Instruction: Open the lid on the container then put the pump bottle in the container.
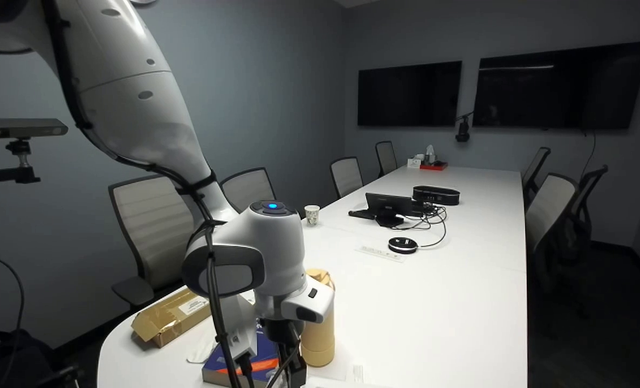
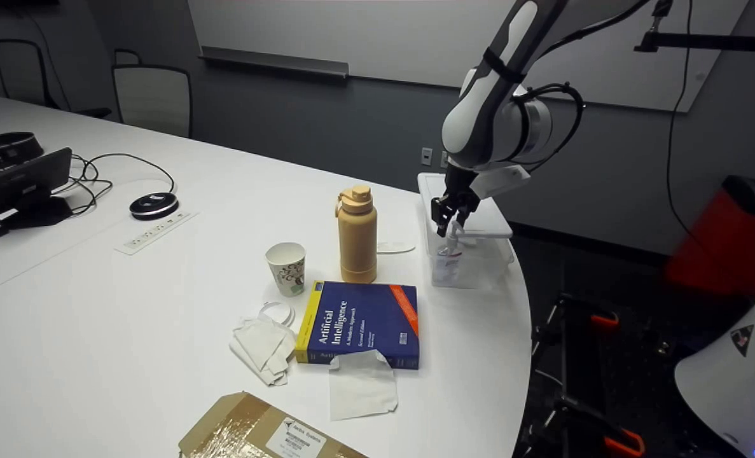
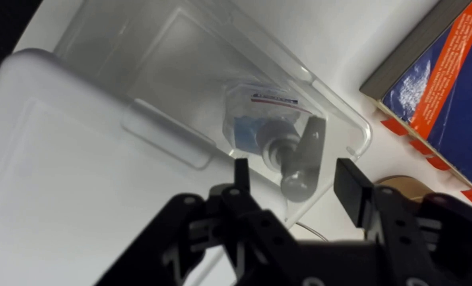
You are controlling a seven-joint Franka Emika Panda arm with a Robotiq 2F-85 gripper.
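jaws parted | pump bottle (image 3: 277, 134) between, gaps alongside | lid (image 3: 80, 171) edge near

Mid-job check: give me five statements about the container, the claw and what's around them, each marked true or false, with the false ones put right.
1. The pump bottle is inside the container. True.
2. The lid covers the whole container. False: the lid leaves part of the container open.
3. The claw is open. True.
4. The flask lies on its side. False: the flask stands upright.
5. The book lies flat on the table. True.
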